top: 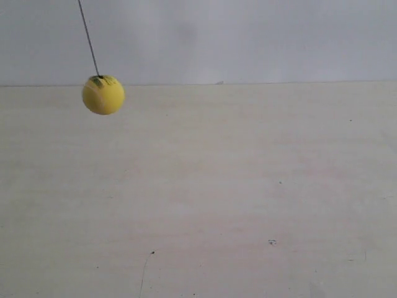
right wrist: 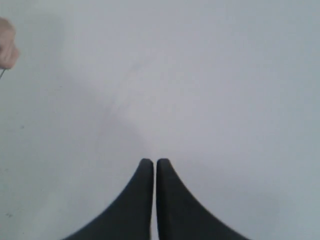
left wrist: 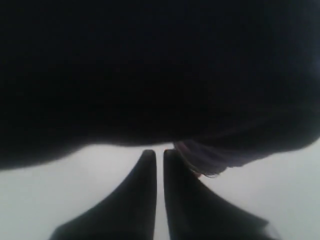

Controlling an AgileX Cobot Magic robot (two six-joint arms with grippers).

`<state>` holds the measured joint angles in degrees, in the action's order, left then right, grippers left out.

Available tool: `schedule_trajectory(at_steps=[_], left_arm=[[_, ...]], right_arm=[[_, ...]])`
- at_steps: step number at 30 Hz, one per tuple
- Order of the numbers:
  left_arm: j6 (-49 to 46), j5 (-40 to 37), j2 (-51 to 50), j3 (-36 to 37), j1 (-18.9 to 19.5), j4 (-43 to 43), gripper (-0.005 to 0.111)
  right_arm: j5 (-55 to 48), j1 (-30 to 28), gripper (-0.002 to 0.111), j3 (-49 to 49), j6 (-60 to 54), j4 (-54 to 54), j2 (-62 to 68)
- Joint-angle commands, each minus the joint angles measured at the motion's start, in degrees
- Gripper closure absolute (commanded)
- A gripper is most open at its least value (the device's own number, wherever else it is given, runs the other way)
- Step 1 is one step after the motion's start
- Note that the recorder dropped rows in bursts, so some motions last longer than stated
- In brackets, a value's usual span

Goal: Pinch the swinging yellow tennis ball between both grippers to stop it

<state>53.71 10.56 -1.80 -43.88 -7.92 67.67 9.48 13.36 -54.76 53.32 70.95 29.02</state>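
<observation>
Seeing the yellow tennis ball [top: 103, 95] in the exterior view's upper left, hanging from a thin dark string [top: 88, 37] running up and leftward out of frame, so tilted, not plumb. Hanging in the air, clear of the pale tabletop [top: 248, 186], and lined up in frame with the tabletop's far edge against the grey wall [top: 260, 37] behind. Dark patch on the ball's top at the string attachment. Left wrist view: left gripper [left wrist: 160, 154], black tapered jaws nearly pressed together, only a narrow slit of light between the tips, pinching nothing. Large dark out-of-focus mass [left wrist: 150, 70] filling most of that view beyond the tips; can't tell what. Right wrist view: right gripper [right wrist: 151, 162], jaws pressed together down to a hairline gap, likewise pinching nothing, pointing at a plain pale surface [right wrist: 210, 75]. Small pinkish blur [right wrist: 7, 49] at that view's edge, too soft to identify.
</observation>
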Motion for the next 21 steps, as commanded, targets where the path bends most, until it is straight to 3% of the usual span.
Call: schedule_trajectory(at_steps=[1,5,11,21], left_arm=[[3.85,-7.26,1.80,-1.39,0.04,1.25,0.102],[5.82,-10.21,1.80,-1.45,1.47,1.14,0.102],[5.82,-5.53,1.80,-0.24,5.06,1.27,0.102],[7.13,-5.65,1.80,2.49,6.96,3.01,0.102]], right_arm=[[-12.88,-0.23,0.108,0.49,-0.32,0.05,-8.05],[-22.85,-0.23,0.108,3.00,-5.84,-0.19,-17.61],[-21.87,-0.02,0.108,6.67,-6.78,-0.41,-28.39],[-21.75,-0.02,0.108,6.78,-6.78,-3.39,-27.04]])
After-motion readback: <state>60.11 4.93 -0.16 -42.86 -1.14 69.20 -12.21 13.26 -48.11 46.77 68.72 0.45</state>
